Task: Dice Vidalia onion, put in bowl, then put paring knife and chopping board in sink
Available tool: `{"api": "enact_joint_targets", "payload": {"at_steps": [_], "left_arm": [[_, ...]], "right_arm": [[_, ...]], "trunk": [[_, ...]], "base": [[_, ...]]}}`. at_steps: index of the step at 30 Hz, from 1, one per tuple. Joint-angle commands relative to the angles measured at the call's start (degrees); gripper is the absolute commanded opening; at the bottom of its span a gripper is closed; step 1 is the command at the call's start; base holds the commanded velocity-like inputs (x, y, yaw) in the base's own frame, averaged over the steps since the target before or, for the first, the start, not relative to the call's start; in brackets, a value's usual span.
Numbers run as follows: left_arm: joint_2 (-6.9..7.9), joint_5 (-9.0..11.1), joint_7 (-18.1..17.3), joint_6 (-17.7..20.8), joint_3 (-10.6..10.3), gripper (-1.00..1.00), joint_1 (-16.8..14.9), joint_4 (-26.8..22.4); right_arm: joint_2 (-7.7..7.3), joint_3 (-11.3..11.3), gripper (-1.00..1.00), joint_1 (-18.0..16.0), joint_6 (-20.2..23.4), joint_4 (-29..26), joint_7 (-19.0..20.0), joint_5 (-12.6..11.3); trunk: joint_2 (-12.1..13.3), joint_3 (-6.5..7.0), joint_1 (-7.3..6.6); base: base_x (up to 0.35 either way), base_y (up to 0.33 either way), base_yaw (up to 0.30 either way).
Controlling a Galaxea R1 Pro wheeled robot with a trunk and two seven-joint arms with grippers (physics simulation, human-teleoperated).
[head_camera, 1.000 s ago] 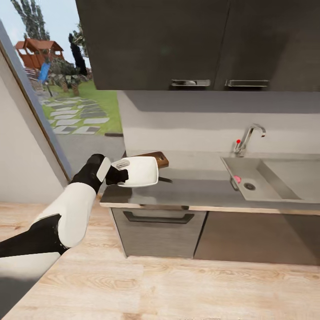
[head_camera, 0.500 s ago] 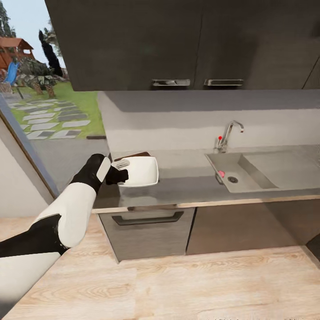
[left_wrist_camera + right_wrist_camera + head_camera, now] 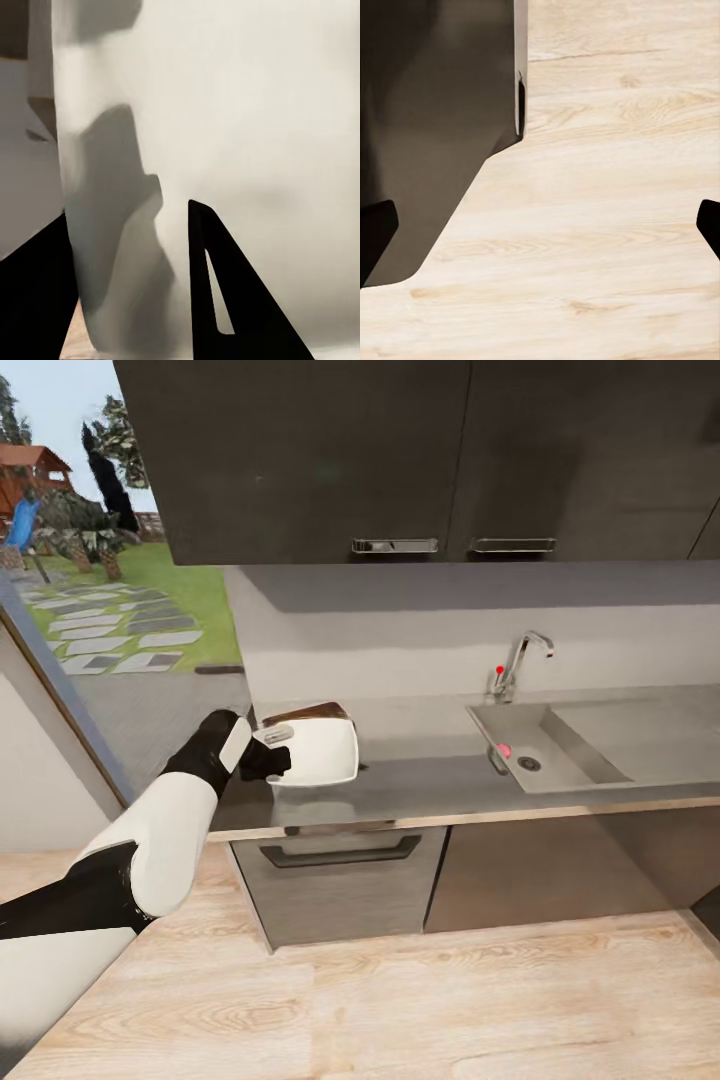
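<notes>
While my left jaws (image 3: 268, 752) grip the white bowl (image 3: 318, 749) by its rim above the countertop (image 3: 430, 775), most of the job seems left. The sink (image 3: 560, 745) holds something small and pink. The board (image 3: 305, 712) sits behind the bowl, which looks empty. My right jaws (image 3: 540, 225) hang wide apart over the floor (image 3: 615, 187).
</notes>
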Motion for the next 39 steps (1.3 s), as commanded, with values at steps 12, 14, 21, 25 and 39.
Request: {"api": "enact_joint_targets", "payload": {"at_steps": [12, 14, 21, 25, 39], "left_arm": [[0.08, 0.2, 0.4, 0.1, 0.4, -1.0, -0.1, 4.1], [0.29, 0.2, 0.4, 0.1, 0.4, -1.0, -0.1, 4.1], [0.52, 0.2, 0.4, 0.1, 0.4, -1.0, -0.1, 4.1], [0.72, 0.2, 0.4, 0.1, 0.4, -1.0, -0.1, 4.1], [1.3, 0.2, 0.4, 0.1, 0.4, -1.0, -0.1, 4.1]], "right_arm": [[-0.02, 0.1, 1.0, -0.1, -0.4, 0.2, 0.0, 0.0], [-0.03, 0.1, 1.0, -0.1, -0.4, 0.2, 0.0, 0.0], [-0.03, 0.0, 1.0, -0.1, -0.4, 0.2, 0.0, 0.0], [-0.03, 0.0, 1.0, -0.1, -0.4, 0.2, 0.0, 0.0], [-0.02, 0.0, 1.0, -0.1, -0.4, 0.2, 0.0, 0.0]], "trunk": [[-0.1, -0.1, 0.03], [-0.1, -0.1, 0.03], [-0.1, -0.1, 0.03], [-0.1, -0.1, 0.03], [-0.1, -0.1, 0.03]], "base": [[0.0, 0.0, 0.0], [0.0, 0.0, 0.0], [0.0, 0.0, 0.0], [0.0, 0.004, 0.0], [-0.018, 0.094, 0.0]]}}
